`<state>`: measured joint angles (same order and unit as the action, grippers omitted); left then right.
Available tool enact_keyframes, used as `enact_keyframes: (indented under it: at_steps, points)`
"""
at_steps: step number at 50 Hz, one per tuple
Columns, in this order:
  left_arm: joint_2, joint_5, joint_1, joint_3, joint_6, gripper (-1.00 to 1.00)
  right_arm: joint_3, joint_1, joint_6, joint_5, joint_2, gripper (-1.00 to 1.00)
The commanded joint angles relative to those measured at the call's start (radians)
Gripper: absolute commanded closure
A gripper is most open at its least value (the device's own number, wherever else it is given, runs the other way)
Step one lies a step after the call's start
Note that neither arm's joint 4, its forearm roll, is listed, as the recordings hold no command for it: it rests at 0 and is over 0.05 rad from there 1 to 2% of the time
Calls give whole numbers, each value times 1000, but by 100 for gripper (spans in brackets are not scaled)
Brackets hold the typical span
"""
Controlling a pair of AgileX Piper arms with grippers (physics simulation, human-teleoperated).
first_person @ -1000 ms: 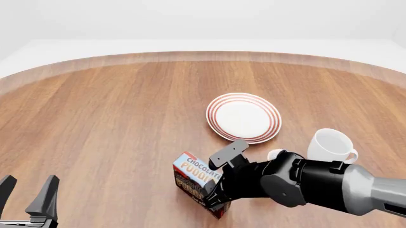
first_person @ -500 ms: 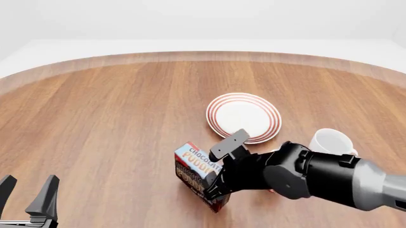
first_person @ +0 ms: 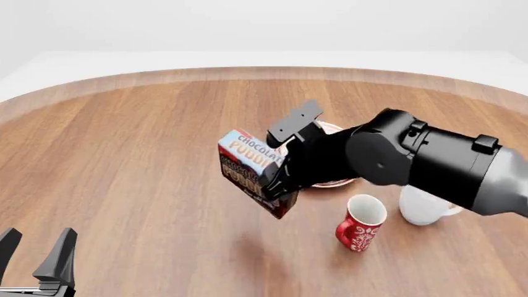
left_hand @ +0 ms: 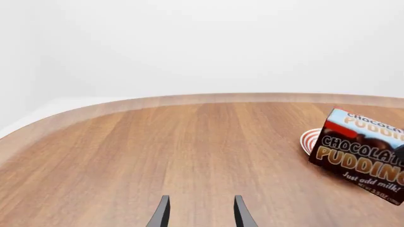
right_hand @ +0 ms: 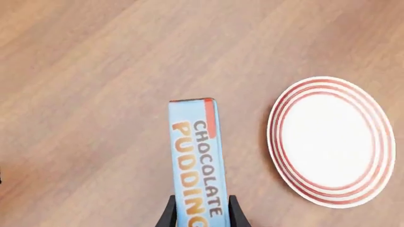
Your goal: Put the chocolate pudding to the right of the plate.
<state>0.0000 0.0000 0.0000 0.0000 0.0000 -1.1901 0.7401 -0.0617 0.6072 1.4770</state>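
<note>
Between the right fingers [first_person: 279, 179], the chocolate pudding [first_person: 251, 170] is clamped and held tilted in the air, its shadow lying on the wooden surface [first_person: 123, 154] below and toward the arms' side. In the right wrist view the two dark fingers [right_hand: 169, 213] press against the carton's long sides, and the pudding [right_hand: 195, 163] shows its light-blue printed face with a red corner at the far end. The plate [right_hand: 331, 142] sits flat on the surface [right_hand: 82, 71] just beside the carton in that view, apart from it, its red rings fully visible. In the front view the right arm covers most of the plate [first_person: 332, 183], which lies directly behind and under the fingers.

To the right of the fingers and nearer the arms, a red patterned mug [first_person: 360, 223] stands upright, and a white mug [first_person: 422, 206] stands just beyond it to the right, partly hidden by the arm.

The left fingers [first_person: 37, 255] hang spread apart with nothing between them, far to the left of the carton at the near edge. From the left wrist view their tips [left_hand: 162, 213] point across bare wood [left_hand: 158, 142], with the raised pudding [left_hand: 360, 153] well off to one side and a sliver of the plate [left_hand: 309, 140] just behind it.
</note>
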Motion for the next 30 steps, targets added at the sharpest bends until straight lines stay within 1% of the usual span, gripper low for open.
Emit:
enact_keyframes:
  at_steps: [1, 2, 3, 4, 9, 15, 16, 17, 20, 21, 23, 24, 25, 30]
  points:
    - [0, 0, 0, 0, 0, -100, -284, -38, -88, 134, 72, 100]
    - [0, 0, 0, 0, 0, -100, -305, -37, -91, 140, 88, 100]
    - [0, 0, 0, 0, 0, -100, -362, -31, -99, 154, 117, 100]
    - [0, 0, 0, 0, 0, -100, -394, -33, -105, 164, 132, 100]
    - [0, 0, 0, 0, 0, -100, -533, -52, -128, 214, 183, 100]
    - [0, 0, 0, 0, 0, -100, -613, -53, -128, 229, 225, 100]
    - [0, 0, 0, 0, 0, -100, -635, -64, -128, 231, 232, 100]
    - [0, 0, 0, 0, 0, -100, -688, -101, -149, 242, 260, 100]
    - [0, 0, 0, 0, 0, -100, -762, -120, -140, 252, 289, 100]
    - [0, 0, 0, 0, 0, -100, -805, -133, -138, 261, 310, 100]
    - [0, 0, 0, 0, 0, -100, -826, -135, -135, 267, 318, 100]
    - [0, 0, 0, 0, 0, -100, -868, -154, -134, 271, 334, 100]
    - [0, 0, 0, 0, 0, -100, -924, -166, -136, 297, 365, 100]
    - [0, 0, 0, 0, 0, -100, -1056, -203, -118, 332, 425, 100]
